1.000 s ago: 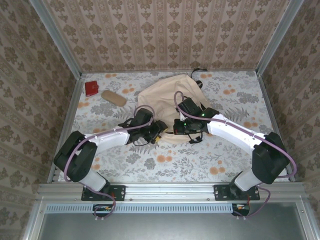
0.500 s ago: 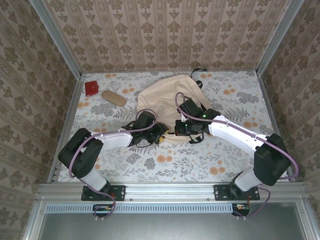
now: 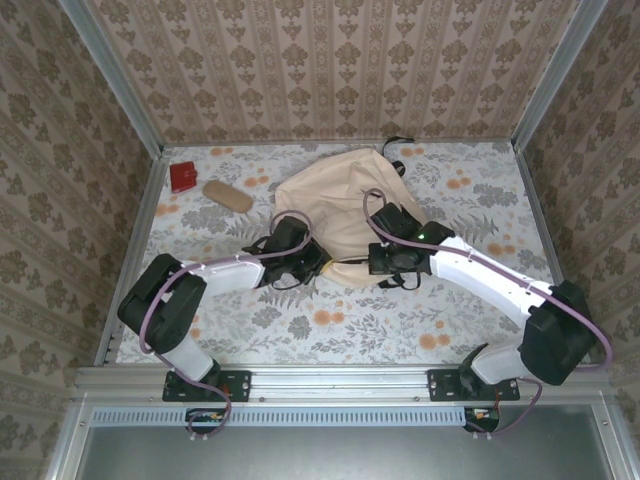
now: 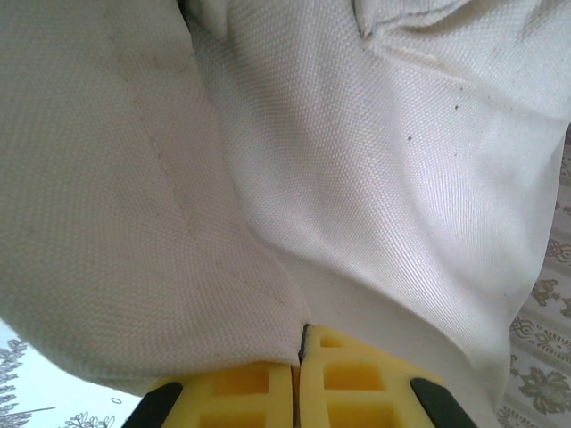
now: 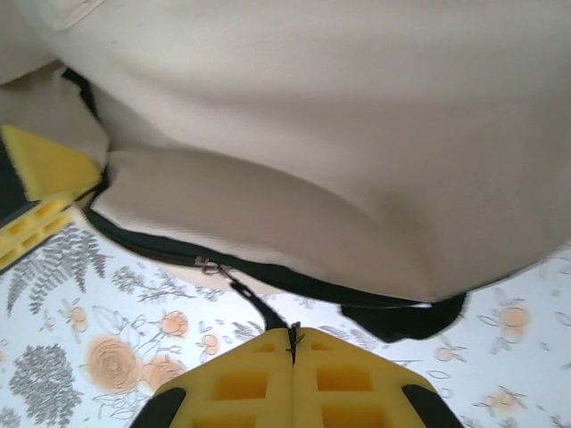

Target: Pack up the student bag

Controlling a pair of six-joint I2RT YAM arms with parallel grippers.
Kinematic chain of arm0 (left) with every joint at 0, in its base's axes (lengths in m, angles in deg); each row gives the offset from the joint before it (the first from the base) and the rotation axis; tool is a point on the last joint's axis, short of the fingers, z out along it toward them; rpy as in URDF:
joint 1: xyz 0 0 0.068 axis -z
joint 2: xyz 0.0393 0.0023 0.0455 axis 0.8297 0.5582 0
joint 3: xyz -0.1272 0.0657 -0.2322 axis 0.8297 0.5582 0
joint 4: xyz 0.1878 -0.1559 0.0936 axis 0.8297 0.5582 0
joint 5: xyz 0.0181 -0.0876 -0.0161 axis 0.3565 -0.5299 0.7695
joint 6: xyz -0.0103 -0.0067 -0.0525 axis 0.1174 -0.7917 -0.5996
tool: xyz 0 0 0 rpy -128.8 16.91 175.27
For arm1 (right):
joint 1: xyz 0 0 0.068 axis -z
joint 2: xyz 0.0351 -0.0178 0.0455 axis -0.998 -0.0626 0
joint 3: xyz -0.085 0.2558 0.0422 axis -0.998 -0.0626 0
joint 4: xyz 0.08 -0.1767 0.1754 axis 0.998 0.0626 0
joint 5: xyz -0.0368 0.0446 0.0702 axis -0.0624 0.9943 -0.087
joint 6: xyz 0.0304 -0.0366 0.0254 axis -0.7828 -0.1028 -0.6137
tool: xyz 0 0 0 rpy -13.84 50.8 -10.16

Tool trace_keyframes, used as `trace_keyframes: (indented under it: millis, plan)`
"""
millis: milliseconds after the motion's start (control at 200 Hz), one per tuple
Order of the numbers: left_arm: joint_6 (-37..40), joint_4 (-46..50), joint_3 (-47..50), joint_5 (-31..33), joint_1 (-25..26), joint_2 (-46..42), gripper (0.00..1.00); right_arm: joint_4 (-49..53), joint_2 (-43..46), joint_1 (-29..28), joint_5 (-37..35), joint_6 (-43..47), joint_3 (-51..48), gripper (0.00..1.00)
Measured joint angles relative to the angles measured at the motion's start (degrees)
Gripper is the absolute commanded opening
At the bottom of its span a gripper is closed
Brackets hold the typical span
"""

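Observation:
The student bag (image 3: 335,205), beige fabric with a dark zipper line, lies in the middle of the table. My left gripper (image 3: 318,262) is at its near left edge, shut on a fold of the bag's cloth (image 4: 223,223), which is pinched between the yellow fingertips (image 4: 357,374). My right gripper (image 3: 372,262) is at the near edge just to the right, shut on the black zipper pull (image 5: 268,312). That pull leads up to the metal slider (image 5: 210,265) on the zipper line (image 5: 294,281). The left gripper's yellow finger (image 5: 40,178) shows at the left of the right wrist view.
A red object (image 3: 183,177) and a tan oblong case (image 3: 228,196) lie at the back left of the floral table. A black strap (image 3: 398,150) sticks out behind the bag. Patterned walls and metal rails close in the table on three sides.
My left gripper has shut on the bag's cloth. The right gripper has moved right, away from the left gripper, with the zipper pull in it.

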Motion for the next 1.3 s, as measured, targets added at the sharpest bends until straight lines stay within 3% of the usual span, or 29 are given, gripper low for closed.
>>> trace_keyframes:
  millis: [265,460,600,785,875,965,1025,1155,1300]
  plan:
    - [1.95,0.48,0.00,-0.87,-1.92,0.00,0.00,2.82,0.48,1.33,-6.36,-0.26,0.00,0.00]
    - [4.87,2.19,-0.17,-2.16,-4.52,-0.11,0.00,3.19,0.90,3.82,-7.13,-0.44,0.00,0.00]
    - [8.72,6.69,-0.61,-1.84,-8.44,-1.57,0.00,1.88,1.14,4.07,-3.43,0.44,0.02,0.00]
    - [13.70,12.55,-1.25,-0.57,-13.55,-3.91,0.00,-2.86,1.11,4.00,7.02,1.38,0.00,0.00]
    - [15.67,14.53,-1.25,-0.17,-15.65,-4.96,0.10,-5.77,0.79,3.65,11.65,1.07,0.02,0.00]
    - [17.40,16.65,-1.29,0.94,-16.83,-6.12,0.35,-8.28,-0.74,3.02,15.26,0.31,0.42,0.00]
    - [17.99,18.53,-1.36,1.95,-17.22,-7.37,0.47,-9.73,-2.19,2.56,17.27,-0.20,0.72,0.00]
    - [18.23,21.22,-1.33,2.51,-16.90,-10.99,0.65,-12.04,-4.28,1.99,20.68,-0.98,1.16,0.00]
    - [16.39,20.74,-0.85,1.27,-14.67,-14.91,0.76,-13.05,-5.25,1.81,22.45,-1.36,2.03,0.00]
